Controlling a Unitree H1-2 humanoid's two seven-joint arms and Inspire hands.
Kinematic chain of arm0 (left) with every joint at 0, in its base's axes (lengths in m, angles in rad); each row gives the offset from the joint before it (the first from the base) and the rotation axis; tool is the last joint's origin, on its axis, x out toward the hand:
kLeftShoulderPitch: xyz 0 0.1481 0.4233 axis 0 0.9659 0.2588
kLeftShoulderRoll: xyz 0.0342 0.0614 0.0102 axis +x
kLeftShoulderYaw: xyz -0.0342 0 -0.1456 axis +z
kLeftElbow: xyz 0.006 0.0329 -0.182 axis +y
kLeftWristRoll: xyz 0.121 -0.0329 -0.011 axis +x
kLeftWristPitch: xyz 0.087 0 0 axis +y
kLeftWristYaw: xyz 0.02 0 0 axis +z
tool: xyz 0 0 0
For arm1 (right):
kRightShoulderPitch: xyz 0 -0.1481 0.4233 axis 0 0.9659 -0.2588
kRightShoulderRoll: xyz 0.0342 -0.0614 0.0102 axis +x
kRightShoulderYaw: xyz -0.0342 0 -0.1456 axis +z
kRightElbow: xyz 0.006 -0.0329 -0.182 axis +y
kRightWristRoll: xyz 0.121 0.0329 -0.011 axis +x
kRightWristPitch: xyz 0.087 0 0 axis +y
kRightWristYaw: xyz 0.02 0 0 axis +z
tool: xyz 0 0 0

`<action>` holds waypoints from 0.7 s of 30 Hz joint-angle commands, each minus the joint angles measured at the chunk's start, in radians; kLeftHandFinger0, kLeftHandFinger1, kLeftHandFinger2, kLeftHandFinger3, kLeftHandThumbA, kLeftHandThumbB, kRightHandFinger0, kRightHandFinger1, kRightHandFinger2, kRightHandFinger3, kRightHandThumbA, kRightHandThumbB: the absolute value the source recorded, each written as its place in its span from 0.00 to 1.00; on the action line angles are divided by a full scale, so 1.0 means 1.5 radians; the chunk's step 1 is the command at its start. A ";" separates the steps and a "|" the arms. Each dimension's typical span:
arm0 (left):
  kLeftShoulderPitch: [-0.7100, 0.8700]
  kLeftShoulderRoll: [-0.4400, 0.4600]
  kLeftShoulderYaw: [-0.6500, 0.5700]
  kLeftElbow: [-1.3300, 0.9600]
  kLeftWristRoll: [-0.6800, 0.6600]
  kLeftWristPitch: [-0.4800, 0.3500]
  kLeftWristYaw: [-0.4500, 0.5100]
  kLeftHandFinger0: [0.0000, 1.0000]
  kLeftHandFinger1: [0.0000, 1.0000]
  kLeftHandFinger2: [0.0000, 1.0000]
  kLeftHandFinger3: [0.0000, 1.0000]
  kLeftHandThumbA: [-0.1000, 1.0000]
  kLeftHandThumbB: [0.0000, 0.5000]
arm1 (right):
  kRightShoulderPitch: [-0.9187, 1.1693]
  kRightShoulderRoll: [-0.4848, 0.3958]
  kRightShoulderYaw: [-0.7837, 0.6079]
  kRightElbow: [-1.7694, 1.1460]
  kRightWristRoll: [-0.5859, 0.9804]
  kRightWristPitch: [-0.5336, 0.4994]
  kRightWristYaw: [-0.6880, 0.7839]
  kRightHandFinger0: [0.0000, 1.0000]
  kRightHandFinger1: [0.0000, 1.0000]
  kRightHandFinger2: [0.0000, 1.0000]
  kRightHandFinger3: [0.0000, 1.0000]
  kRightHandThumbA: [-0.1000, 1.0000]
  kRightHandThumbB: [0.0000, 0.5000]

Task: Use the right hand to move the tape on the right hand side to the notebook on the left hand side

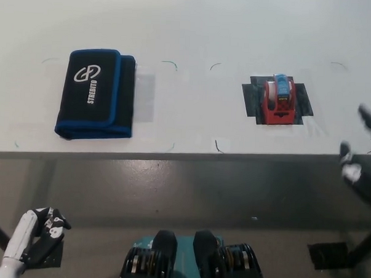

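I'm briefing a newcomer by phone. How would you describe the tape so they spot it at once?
Look at the white table, right half. There a black patch is stuck to the surface, and the tape sits on it: a small red dispenser with a blue-topped roll, the table's only red thing, far from the black notebook.
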 commanded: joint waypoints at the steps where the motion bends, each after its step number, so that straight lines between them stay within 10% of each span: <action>1: -0.008 0.002 0.004 -0.005 -0.009 -0.018 -0.005 0.06 0.04 0.09 0.15 0.42 0.35 | -0.067 -0.032 -0.021 -0.024 -0.023 0.049 -0.001 1.00 1.00 1.00 1.00 0.57 1.00; 21: -0.007 -0.003 0.004 -0.002 -0.007 -0.018 -0.001 0.00 0.00 0.03 0.13 0.42 0.39 | -0.351 -0.096 0.028 0.214 -0.052 0.110 0.031 1.00 1.00 1.00 1.00 0.68 1.00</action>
